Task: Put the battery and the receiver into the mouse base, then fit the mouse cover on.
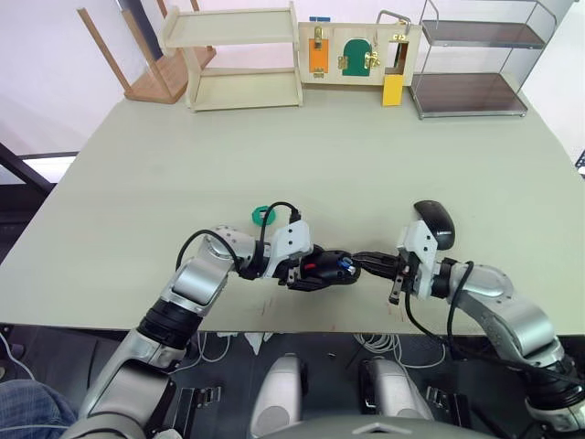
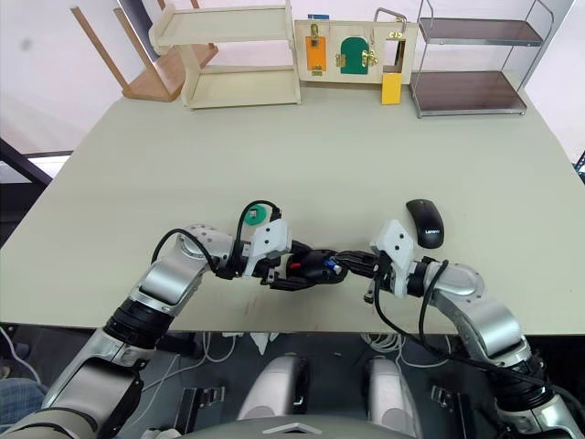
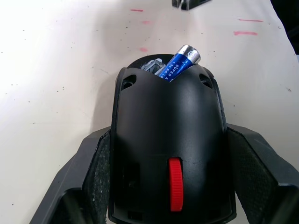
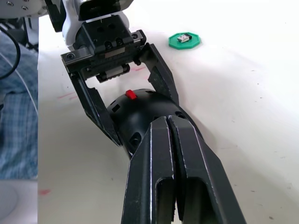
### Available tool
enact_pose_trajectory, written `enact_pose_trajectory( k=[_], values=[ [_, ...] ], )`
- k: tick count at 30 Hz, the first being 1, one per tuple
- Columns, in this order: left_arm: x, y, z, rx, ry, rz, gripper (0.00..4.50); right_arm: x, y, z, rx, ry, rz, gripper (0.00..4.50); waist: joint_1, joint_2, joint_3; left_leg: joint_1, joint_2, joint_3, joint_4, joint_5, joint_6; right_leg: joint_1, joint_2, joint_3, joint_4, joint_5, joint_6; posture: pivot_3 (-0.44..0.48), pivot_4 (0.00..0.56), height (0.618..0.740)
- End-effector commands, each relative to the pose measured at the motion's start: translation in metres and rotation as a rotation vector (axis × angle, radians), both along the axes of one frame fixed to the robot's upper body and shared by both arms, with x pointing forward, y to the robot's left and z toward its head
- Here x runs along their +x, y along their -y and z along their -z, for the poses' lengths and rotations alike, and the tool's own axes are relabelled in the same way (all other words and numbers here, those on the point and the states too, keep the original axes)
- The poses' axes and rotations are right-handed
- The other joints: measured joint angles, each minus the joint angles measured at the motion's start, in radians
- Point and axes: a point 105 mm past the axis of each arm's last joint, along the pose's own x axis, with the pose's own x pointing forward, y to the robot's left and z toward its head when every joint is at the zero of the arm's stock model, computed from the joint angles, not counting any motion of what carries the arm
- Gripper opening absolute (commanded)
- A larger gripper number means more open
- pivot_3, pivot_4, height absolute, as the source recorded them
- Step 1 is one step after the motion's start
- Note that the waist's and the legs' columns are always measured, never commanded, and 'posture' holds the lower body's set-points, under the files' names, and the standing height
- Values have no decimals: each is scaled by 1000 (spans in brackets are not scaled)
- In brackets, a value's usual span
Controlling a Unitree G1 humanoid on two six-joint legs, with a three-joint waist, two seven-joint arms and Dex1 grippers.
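Near the front edge of the worktop (image 1: 137, 155) we hold the mouse base (image 3: 170, 154), clamped at its two sides by the fingers of our left gripper (image 1: 315, 268), which are spread just to the shell's width. The red wheel (image 3: 175, 190) faces up. At the base's far end the battery (image 3: 180, 63) sits tilted, silvery tip sticking out above the rim rather than lying flat in its bay, so we judge it only partly seated. Our right gripper (image 4: 169, 140) points at that end with its fingers pressed together and nothing visibly between them, tips at or very near the battery; we cannot tell if they touch.

The receiver (image 4: 184, 38) rests on a green disc (image 1: 264, 216) just behind the left arm, not yet loaded. The mouse cover (image 2: 425, 222) lies flat behind the right wrist, apart from it.

We judge the main risk to be a push that is off the battery's axis: it could pop the cell out onto the worktop or twist the base in the left grip. A hard shove could also slide the base toward the near edge, which is close.

Room is tight between the two grippers. Behind them the worktop is open up to the wooden shelf (image 1: 239, 55) and the wire rack (image 1: 475, 64) at the back.
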Motion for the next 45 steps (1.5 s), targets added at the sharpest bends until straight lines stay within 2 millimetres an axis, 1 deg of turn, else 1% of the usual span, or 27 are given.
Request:
enact_pose_trajectory(
  k=[1,18,21,29,32,34,36,38,40,42,43,45],
  values=[
    [0,-5,17,55,-39,-38,2913,0,-2,-9,36,71,-10,39,-1,0,0,0,0,0,0,0,0,0,0,0,0,0,0,0,150,740],
    [-2,-3,17,51,-44,-41,2913,0,-7,17,17,56,-35,39,0,0,0,1,0,1,0,0,0,0,0,1,1,0,0,0,150,740],
    [-2,-4,17,54,-44,-41,2913,3,-4,26,-1,31,-14,39,-1,0,0,1,0,1,0,0,0,0,0,1,1,0,0,0,150,740],
    [-7,-4,18,50,-62,-44,2913,-3,-8,57,-60,-46,-50,39,-3,-1,-2,2,0,1,0,0,0,1,1,2,2,0,0,0,150,740],
    [-9,-4,18,52,-65,-41,2913,-8,-9,72,-104,-89,-71,39,-5,-2,-6,3,0,1,0,0,0,1,1,2,2,0,0,0,150,740],
    [-9,-4,18,53,-65,-41,2913,-10,-6,87,-165,-125,-73,39,-6,-3,-9,3,1,2,0,0,0,1,2,2,3,0,0,0,150,740],
    [-9,-4,18,55,-64,-43,2913,-12,-3,97,-215,-149,-77,39,-6,-4,-12,4,1,1,0,0,0,1,2,2,3,0,0,0,150,740],
    [-8,-5,17,56,-64,-45,2913,-12,2,107,-258,-201,-55,39,-6,-6,-14,8,1,2,-2,0,0,4,2,3,2,0,-1,0,150,740],
    [-9,-6,18,57,-64,-47,2913,-13,8,114,-297,-256,-42,39,-6,-7,-16,16,1,3,-5,0,0,9,2,4,1,-1,-1,0,150,740],
    [-9,-5,18,58,-64,-46,2913,-15,11,118,-330,-268,-50,39,-7,-9,-23,21,2,2,-9,0,0,11,1,6,-1,-1,-1,0,150,740],
    [-9,-5,18,57,-64,-46,2913,-14,12,116,-330,-250,-47,39,-6,-9,-25,21,2,2,-9,0,0,11,1,7,-1,-1,-1,0,150,740],
    [-9,-4,18,54,-62,-46,2913,-7,8,103,-269,-191,-33,39,-6,-10,-26,21,2,2,-10,0,0,11,1,7,-1,-1,-1,0,150,740]
  ],
)
